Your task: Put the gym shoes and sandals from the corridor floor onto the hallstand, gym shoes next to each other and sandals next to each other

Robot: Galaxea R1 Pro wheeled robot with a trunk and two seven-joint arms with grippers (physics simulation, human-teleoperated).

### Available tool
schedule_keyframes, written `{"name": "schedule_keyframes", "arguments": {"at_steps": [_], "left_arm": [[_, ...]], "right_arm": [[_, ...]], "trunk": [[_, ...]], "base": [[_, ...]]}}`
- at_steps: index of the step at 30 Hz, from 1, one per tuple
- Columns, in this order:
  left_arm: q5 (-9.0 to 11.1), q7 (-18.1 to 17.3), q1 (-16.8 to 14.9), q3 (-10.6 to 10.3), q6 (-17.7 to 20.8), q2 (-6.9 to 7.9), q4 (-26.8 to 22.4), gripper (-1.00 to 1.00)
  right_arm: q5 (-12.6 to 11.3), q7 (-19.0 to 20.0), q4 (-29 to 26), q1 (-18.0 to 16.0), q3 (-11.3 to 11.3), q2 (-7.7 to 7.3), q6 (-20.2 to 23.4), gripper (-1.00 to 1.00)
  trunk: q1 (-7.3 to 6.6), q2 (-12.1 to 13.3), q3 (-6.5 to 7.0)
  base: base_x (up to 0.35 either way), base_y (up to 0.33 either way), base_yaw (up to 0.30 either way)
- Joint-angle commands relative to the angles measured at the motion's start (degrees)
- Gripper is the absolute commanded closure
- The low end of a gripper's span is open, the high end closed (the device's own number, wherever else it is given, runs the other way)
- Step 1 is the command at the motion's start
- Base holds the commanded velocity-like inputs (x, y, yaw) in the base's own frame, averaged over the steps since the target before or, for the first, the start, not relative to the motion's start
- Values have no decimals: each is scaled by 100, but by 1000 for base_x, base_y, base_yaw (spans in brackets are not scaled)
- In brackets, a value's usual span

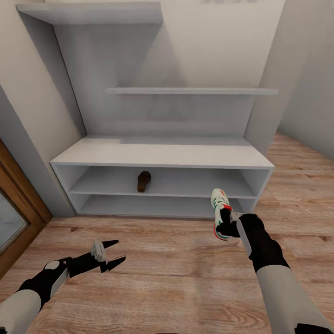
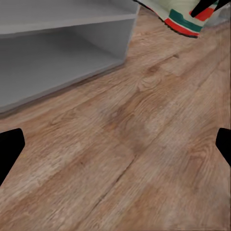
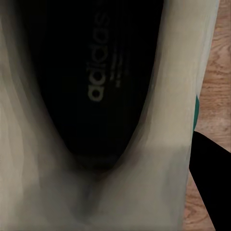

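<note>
My right gripper (image 1: 226, 221) is shut on a white gym shoe (image 1: 219, 208) with green stripes and a red heel patch, held above the corridor floor (image 1: 176, 260) in front of the hallstand's right end. The right wrist view looks straight into that gym shoe (image 3: 110, 96), its dark insole showing. One brown sandal (image 1: 144, 181) lies on the upper open shelf of the white hallstand (image 1: 162, 155). My left gripper (image 1: 116, 253) is open and empty, low over the floor at the left. The left wrist view catches the held gym shoe (image 2: 180, 17) near the hallstand (image 2: 57, 43).
A wood-framed door (image 1: 16, 208) stands at the far left beside the hallstand. White walls close in on both sides. Two floating shelves (image 1: 190, 91) hang on the back panel above the bench top. Wood-plank floor extends to the right of the rack.
</note>
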Motion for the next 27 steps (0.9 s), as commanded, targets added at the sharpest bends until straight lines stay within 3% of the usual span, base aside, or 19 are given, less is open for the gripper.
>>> {"name": "schedule_keyframes", "arguments": {"at_steps": [1, 5, 12, 15, 16, 19, 22, 27], "left_arm": [[52, -88, -4, -45, -26, 8, 4, -100], [53, -348, -4, -41, -36, 8, 4, -100], [47, -414, -4, -46, -38, 7, -4, -100], [48, -417, -4, -47, -39, 7, -3, -100], [47, -417, -4, -47, -39, 7, -3, -100], [46, -417, -4, -47, -39, 7, -3, -100], [45, -417, -4, -47, -39, 7, 1, -100], [45, -417, -4, -47, -39, 7, -1, -100]], "right_arm": [[7, 3, -5, -3, -3, 1, 24, 100], [7, -7, 1, -4, 3, 5, 24, 100], [25, -25, 289, -4, 14, 10, 1, 100], [344, -30, 518, -4, 8, 14, -111, 100], [573, -30, 607, -4, 5, 15, -273, 100], [850, -31, 855, -4, 0, 13, -658, 100], [969, -31, 1086, -4, -3, 8, -913, 100], [1001, -31, 1146, -4, -3, 3, -977, 100]], "trunk": [[-1, -2, -5], [-1, -2, -5], [-1, -2, -5], [-1, -2, -5], [-1, -2, -5], [-1, -2, -5], [-1, -2, -5], [-1, -2, -5]], "base": [[2, -1, 0], [66, -58, 0], [205, -187, 0], [55, -44, 0], [20, -16, 0], [11, -9, 0], [3, -2, 0], [0, 0, 0]]}}
